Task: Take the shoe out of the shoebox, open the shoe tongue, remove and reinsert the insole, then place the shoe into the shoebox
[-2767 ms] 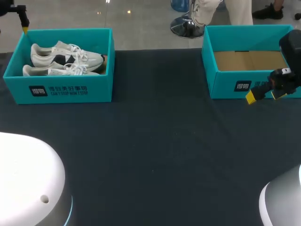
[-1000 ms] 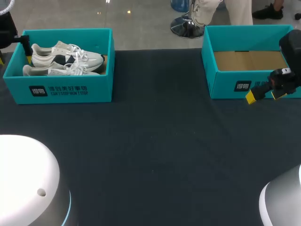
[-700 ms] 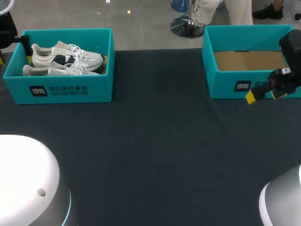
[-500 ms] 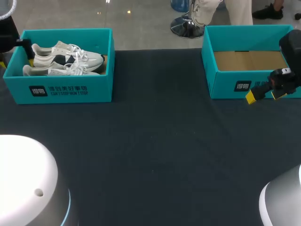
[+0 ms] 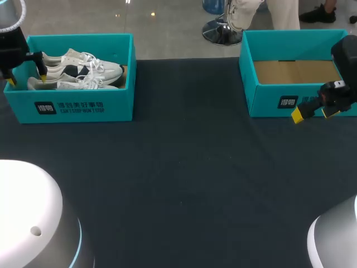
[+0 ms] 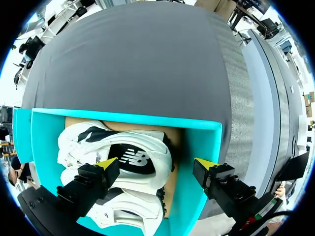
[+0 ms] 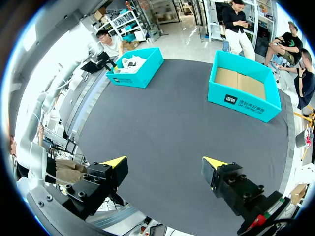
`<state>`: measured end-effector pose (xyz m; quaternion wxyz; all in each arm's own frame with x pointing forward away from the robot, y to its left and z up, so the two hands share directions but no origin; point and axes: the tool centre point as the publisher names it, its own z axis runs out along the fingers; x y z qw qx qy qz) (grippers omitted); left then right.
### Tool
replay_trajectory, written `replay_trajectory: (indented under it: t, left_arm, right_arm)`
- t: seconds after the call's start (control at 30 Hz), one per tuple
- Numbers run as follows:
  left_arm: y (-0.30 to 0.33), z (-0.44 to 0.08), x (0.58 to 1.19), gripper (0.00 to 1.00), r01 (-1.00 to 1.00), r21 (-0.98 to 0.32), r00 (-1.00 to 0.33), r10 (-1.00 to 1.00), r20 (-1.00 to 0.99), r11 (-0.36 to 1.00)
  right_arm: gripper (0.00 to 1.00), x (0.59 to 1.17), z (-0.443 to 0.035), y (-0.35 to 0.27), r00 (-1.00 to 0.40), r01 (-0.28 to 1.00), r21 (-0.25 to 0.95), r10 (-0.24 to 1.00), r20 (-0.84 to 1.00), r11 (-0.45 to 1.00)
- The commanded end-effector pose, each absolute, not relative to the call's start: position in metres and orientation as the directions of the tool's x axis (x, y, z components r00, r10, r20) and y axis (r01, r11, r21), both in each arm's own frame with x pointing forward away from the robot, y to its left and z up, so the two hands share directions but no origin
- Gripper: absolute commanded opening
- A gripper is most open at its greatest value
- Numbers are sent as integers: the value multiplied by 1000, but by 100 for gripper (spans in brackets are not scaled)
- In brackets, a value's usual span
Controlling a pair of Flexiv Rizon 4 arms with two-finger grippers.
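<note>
On the dark cloth counter (image 5: pixel 184 178) a teal shoebox (image 5: pixel 78 106) is seen under the left hand (image 5: pixel 26 77). That hand is spread and grasps nothing. Both fingers are within the box's rim, with one over the white shoes (image 5: pixel 78 64) lying inside and the other just inside the end wall. The right hand (image 5: pixel 314 113), likewise released, is held just before a second box (image 5: pixel 268 97).

The table (image 5: pixel 184 190) had a dark, matt, felt-like cloth. The left box (image 5: pixel 78 109) and right box (image 5: pixel 268 97) were smooth teal card, raw brown inside. The shoes (image 5: pixel 78 71) looked matt white, part cloth.
</note>
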<state>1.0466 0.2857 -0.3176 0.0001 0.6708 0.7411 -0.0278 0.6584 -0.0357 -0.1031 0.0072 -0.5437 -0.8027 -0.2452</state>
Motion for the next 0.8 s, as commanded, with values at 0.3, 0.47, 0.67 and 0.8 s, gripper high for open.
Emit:
replay_trajectory:
  t: [0.3,0.47,0.67,0.8]
  left_arm:
    - [286,-349,1053,100,990,-79,-115,993,-20,113]
    - [288,-351,1056,100,989,-79,-124,992,-19,122]
    - [284,-350,1057,67,991,-67,-115,993,-16,114]
    - [280,-349,1055,0,993,-58,-104,995,-9,104]
  right_arm:
    - [100,663,-102,-34,-408,879,378,869,279,291]
    - [100,663,-102,-34,-408,879,378,869,279,291]
    - [100,663,-102,-34,-408,879,378,869,279,291]
    - [100,663,-102,-34,-408,879,378,869,279,291]
